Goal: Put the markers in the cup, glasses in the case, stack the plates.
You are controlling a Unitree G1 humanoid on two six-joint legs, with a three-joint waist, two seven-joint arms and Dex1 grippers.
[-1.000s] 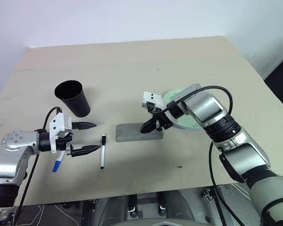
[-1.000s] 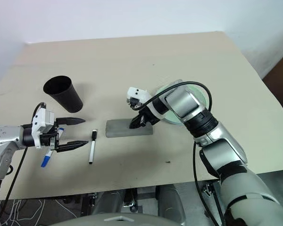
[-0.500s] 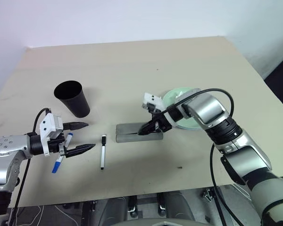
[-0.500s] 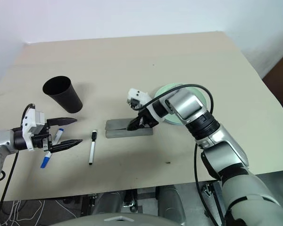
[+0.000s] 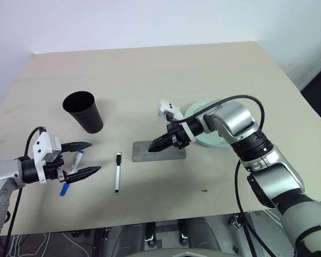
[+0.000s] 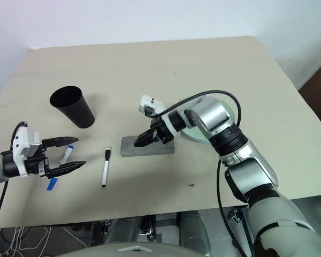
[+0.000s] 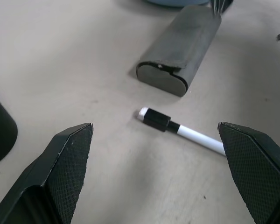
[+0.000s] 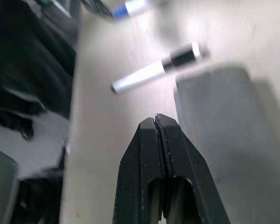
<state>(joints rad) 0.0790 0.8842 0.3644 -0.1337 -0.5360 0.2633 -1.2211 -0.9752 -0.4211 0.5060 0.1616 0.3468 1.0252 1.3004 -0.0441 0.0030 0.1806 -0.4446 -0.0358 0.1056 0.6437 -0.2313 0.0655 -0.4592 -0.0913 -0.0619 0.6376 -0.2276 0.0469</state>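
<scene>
Case (image 5: 159, 150) shut; black-capped marker (image 5: 117, 172) beside; cup (image 5: 84, 111) upright.

Cup (image 5: 84, 111) on your far left, markers (image 5: 117, 172) before it, case (image 5: 158, 151) centre, plates (image 5: 207, 130) right behind it.

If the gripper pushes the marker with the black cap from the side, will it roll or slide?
The black-capped marker looks round and slim, so it would probably roll. It lies flat on the bare table, with nothing beside it to stop it. It seems stiff and light, so a gentle nudge may send it far.

Left claw (image 5: 81, 159) farther left; right claw (image 5: 151, 148) now lifted off case (image 5: 158, 151).
</scene>
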